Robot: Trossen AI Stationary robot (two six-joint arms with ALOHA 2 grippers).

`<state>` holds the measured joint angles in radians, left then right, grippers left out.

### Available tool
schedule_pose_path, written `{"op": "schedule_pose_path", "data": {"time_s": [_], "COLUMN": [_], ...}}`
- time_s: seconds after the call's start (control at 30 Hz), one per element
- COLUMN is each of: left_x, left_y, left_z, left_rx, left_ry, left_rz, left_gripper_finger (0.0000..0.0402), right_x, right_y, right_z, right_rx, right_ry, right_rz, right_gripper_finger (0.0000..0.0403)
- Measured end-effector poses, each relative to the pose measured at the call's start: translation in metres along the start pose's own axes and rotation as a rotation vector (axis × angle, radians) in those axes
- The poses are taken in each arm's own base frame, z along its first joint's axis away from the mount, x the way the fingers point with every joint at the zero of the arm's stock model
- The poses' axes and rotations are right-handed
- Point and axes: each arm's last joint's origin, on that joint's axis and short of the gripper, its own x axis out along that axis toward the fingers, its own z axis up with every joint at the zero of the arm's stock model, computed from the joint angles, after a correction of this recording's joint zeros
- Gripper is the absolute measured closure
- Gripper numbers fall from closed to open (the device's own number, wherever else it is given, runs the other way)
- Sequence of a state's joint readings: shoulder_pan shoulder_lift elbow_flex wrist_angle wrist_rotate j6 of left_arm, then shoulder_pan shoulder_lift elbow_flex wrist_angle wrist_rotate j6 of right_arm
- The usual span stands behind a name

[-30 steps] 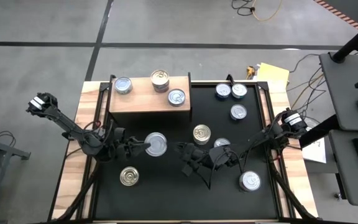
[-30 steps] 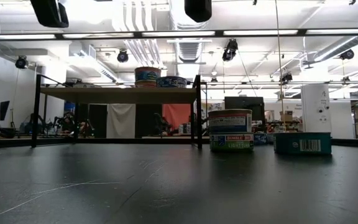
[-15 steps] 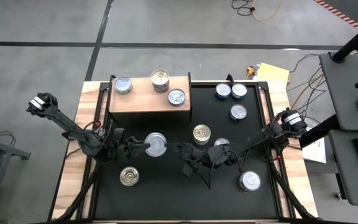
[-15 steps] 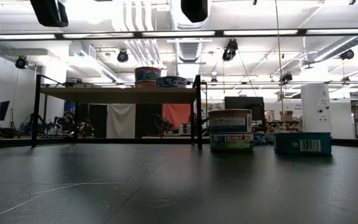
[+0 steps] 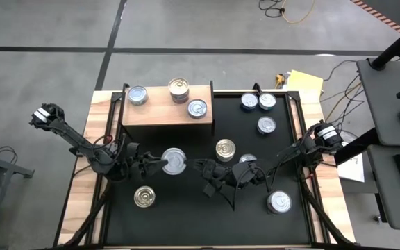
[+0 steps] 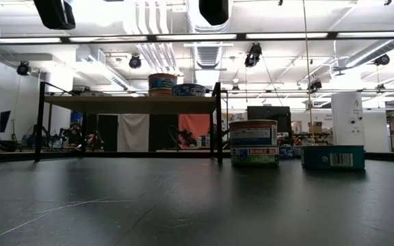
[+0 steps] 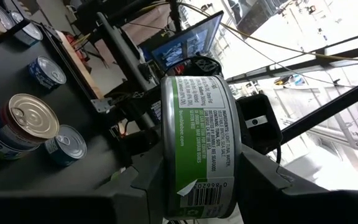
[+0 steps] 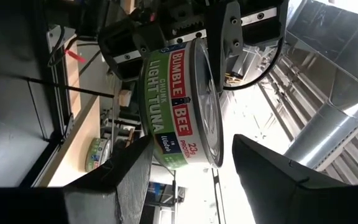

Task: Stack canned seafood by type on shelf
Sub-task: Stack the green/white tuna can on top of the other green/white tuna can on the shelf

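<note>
- The bench (image 5: 186, 215) has a black top set in a light wooden frame.
- The wooden shelf (image 5: 167, 105) stands at its far left part.
- A gold-topped can (image 5: 225, 149) stands mid-bench, stacked on another can, as the low view (image 6: 254, 143) shows.
- Another gold-topped can (image 5: 144, 196) sits near the front left.
- Two silver-topped cans (image 5: 257, 101) stand touching at the far right; a third (image 5: 267, 125) is near them.
- One silver-topped can (image 5: 279, 202) sits at the front right.
</note>
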<state>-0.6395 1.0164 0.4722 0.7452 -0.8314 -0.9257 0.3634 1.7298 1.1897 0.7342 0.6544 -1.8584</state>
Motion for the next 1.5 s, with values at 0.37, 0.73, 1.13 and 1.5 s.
{"op": "schedule_pose_path", "data": {"time_s": [0.37,0.73,1.13,1.5], "left_x": [0.001,0.006,0.008,0.010], "left_y": [0.000,0.001,-0.001,0.002], "left_z": [-0.001,-0.009,-0.010,-0.015], "left_rx": [-0.073,-0.126,-0.118,-0.133], "left_ry": [0.005,0.011,0.010,0.016], "left_rz": [-0.006,0.006,0.008,0.018], "left_gripper_finger": [0.0276,0.0276,0.0276,0.0276], "right_x": [0.001,0.003,0.003,0.004], "right_y": [0.004,0.005,0.008,0.008], "right_z": [0.002,0.000,0.000,-0.001], "right_rx": [-0.031,-0.032,-0.064,-0.095], "right_ry": [-0.076,-0.108,-0.113,-0.132], "right_rz": [0.023,0.013,0.030,0.019], "right_gripper_finger": [0.0188,0.0203,0.0222,0.0248]}}
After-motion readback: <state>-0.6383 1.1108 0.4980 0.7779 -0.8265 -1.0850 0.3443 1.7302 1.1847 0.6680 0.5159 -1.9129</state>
